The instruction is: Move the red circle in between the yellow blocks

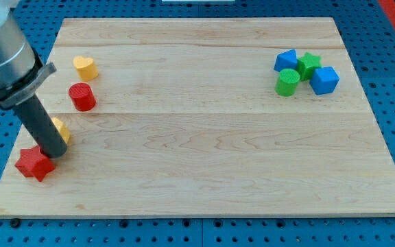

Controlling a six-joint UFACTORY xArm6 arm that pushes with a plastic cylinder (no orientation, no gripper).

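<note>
Leaning in from the view's top left, my tip [57,152] is down on the pale wooden board [204,137], holding nothing, between a half-hidden yellow block [62,128] and a red star block [33,164]. Red circle [82,97] sits between that yellow one and a yellow heart block [84,66], near both. A blue cube [286,60] [324,79], blue triangle, green star [309,64] and green cylinder [287,81] huddle far right.

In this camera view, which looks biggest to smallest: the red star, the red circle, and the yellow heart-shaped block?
1. red star, clearly the largest.
2. red circle and yellow heart block: they look alike, so I won't rank them. The star also lies nearer the view's bottom.
</note>
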